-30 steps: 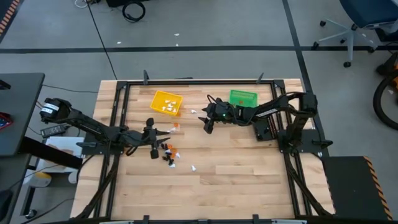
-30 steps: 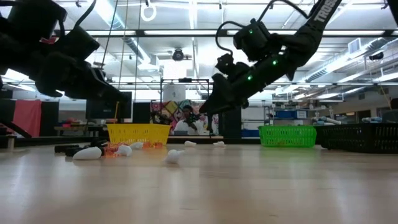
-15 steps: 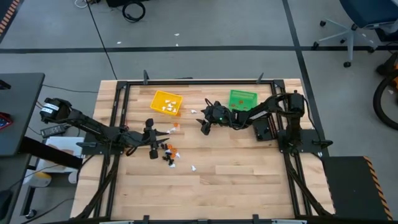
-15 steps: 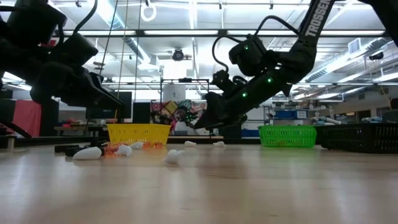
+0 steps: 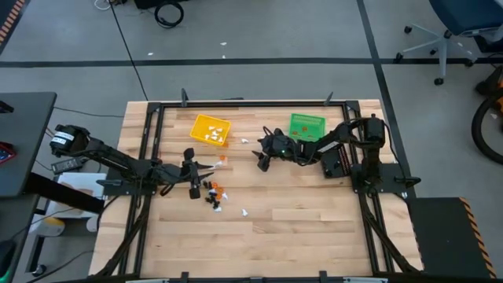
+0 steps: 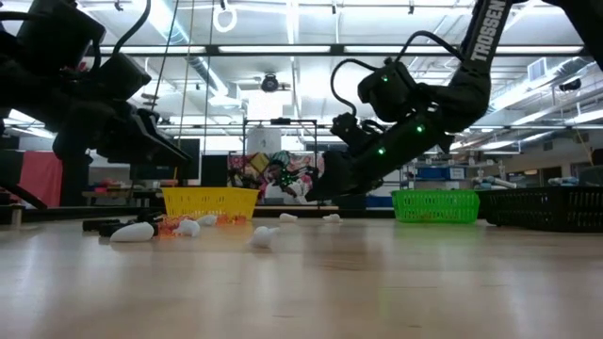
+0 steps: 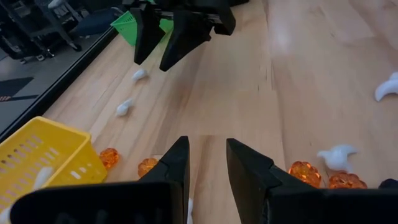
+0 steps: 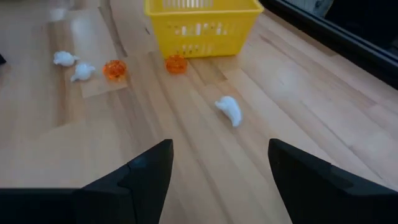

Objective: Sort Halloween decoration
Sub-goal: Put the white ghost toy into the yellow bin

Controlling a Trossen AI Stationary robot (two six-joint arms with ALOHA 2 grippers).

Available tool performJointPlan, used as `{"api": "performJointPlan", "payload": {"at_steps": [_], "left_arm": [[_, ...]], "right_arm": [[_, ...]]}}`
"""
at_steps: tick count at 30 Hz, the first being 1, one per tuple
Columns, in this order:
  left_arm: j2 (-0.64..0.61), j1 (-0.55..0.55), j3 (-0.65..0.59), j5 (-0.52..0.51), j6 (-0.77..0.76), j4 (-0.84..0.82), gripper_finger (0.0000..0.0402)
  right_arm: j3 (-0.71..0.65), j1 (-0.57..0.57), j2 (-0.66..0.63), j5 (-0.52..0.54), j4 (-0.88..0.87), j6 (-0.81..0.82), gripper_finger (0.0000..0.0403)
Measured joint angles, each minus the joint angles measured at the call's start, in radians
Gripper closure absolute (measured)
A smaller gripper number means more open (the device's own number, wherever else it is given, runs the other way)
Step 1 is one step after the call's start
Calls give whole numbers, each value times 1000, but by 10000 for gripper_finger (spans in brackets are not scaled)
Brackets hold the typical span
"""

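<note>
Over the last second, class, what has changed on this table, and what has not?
The right gripper came down toward the table near the white trinket by the yellow bin, jaws wide open and empty. The left gripper, the scattered trinkets and the green bin stayed as they were.

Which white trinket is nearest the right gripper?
The lone white trinket just ahead of the open right gripper, near the yellow bin; the others lie farther off.
</note>
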Motion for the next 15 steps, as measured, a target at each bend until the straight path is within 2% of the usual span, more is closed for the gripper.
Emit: {"api": "performJointPlan", "payload": {"at_steps": [15], "left_arm": [[0,0,0,1,5,23,320]], "right_arm": [[-17,70,0,-4,43,-15,135]]}}
